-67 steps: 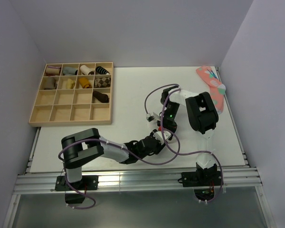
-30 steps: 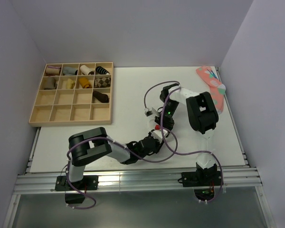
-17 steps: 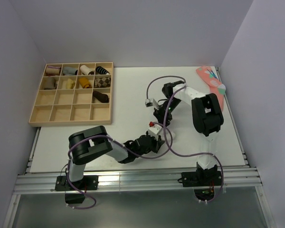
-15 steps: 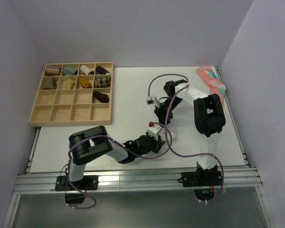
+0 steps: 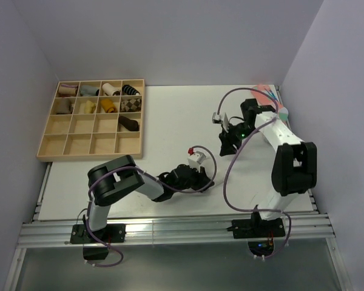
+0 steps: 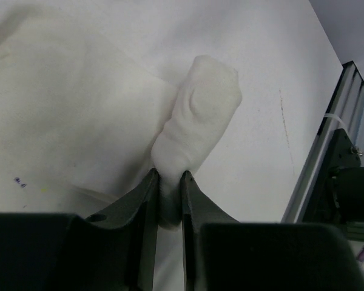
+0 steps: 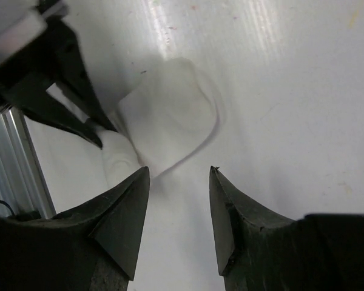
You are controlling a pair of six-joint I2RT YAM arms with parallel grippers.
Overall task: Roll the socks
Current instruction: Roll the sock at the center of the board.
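one white sock (image 6: pixel 201 112) part-rolled; left pincer (image 6: pixel 168 180) nips roll end, likely to stop unrolling; right pincer (image 7: pixel 177 174) gapes empty

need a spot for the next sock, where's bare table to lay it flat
Bare table lies between the wooden tray and the right gripper, and in the near-left strip before the tray. Crowded: near centre, where the left gripper pinches the white sock, and the far right corner with the pink sock.
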